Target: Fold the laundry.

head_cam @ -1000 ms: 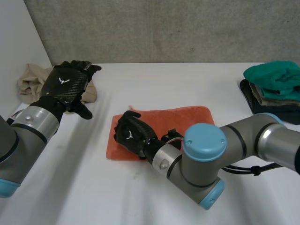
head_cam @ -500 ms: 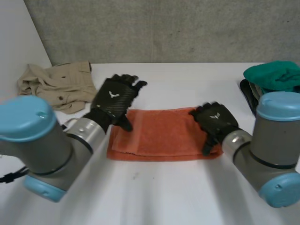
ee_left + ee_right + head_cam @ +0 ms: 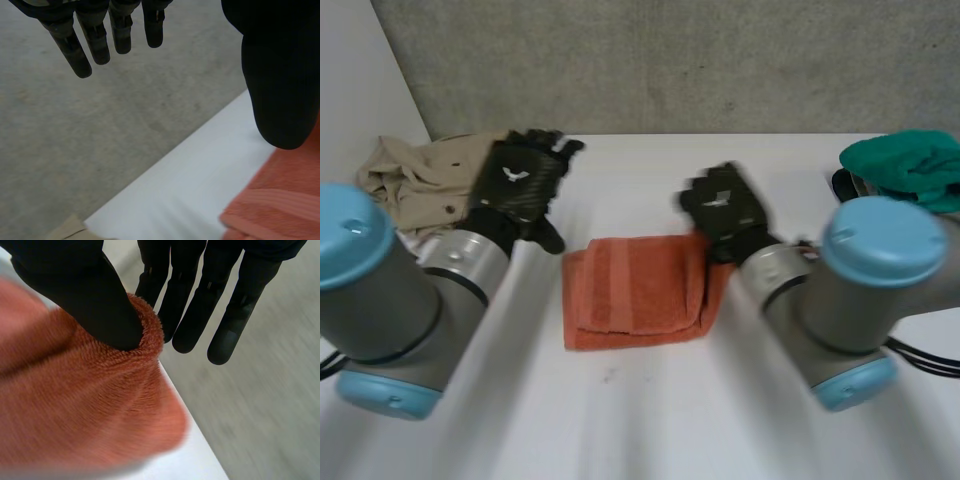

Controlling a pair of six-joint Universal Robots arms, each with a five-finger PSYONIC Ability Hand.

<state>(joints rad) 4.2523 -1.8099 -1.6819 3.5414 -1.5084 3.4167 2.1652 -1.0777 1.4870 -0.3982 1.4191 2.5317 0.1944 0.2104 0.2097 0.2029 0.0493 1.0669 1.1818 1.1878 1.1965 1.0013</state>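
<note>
Your right hand (image 3: pixel 725 212) pinches the far right corner of the orange towel (image 3: pixel 635 290) between thumb and straight fingers; the towel lies part-folded on the table (image 3: pixel 640 420). Your left hand (image 3: pixel 515 185) hovers with fingers straight, a white emblem on its back

Black left hand (image 3: pixel 518 188), black right hand (image 3: pixel 725 208): woven-pattern back plate, small white emblem. Left arm (image 3: pixel 385 305), right arm (image 3: pixel 825 320): grey cylindrical joints, light-blue caps.

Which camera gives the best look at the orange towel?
The head view: the whole orange towel lies there, partly folded. The right wrist view shows an edge pinched by the right hand; the left wrist view, a corner by the left hand.
</note>
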